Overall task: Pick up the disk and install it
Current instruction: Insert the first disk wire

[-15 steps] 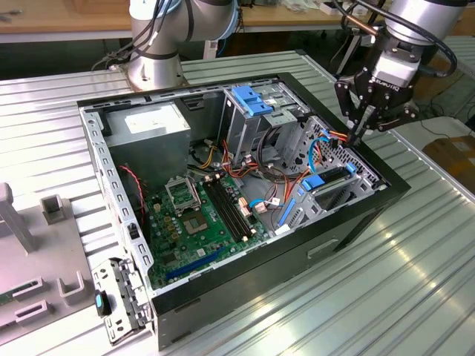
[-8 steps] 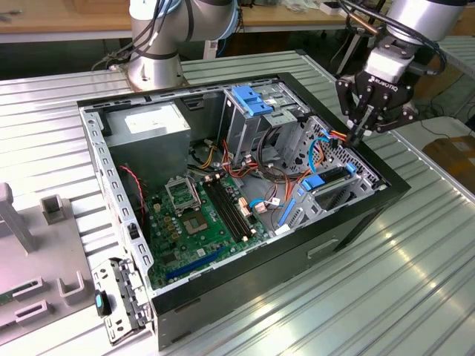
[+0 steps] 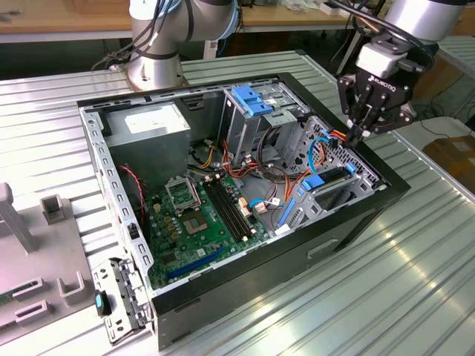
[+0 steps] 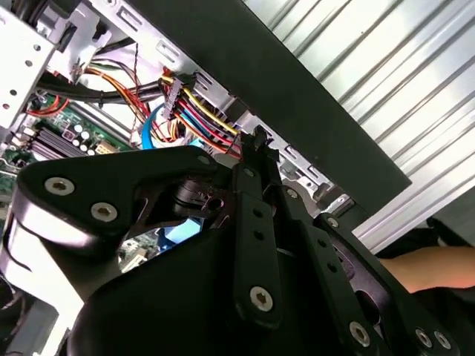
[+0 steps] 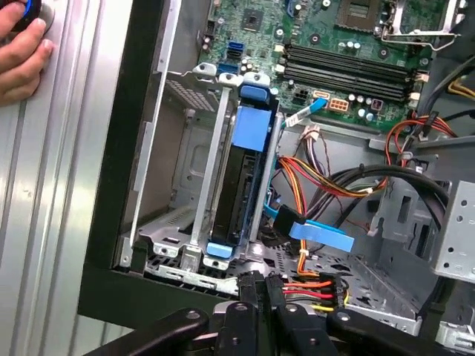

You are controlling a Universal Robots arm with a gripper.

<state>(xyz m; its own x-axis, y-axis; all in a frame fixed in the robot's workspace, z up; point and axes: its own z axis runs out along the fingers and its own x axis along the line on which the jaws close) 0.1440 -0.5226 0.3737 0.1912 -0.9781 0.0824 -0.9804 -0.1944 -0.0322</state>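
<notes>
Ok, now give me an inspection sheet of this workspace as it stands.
Surface: ribbed metal table carrying an open computer case.
Job's things: the disk, dark with blue rails, stands on edge in the metal drive cage inside the case.
Clutter: grey fixture blocks on the table at the exterior view's left.
Grippers: the gripper hangs over the drive cage corner, its tip holding a wired connector, apart from the disk.
Cables: red, yellow and black wires run to that connector; a flat blue cable lies beside the disk.
Surroundings: the arm's base behind the case; a person's hand rests on the table.
</notes>
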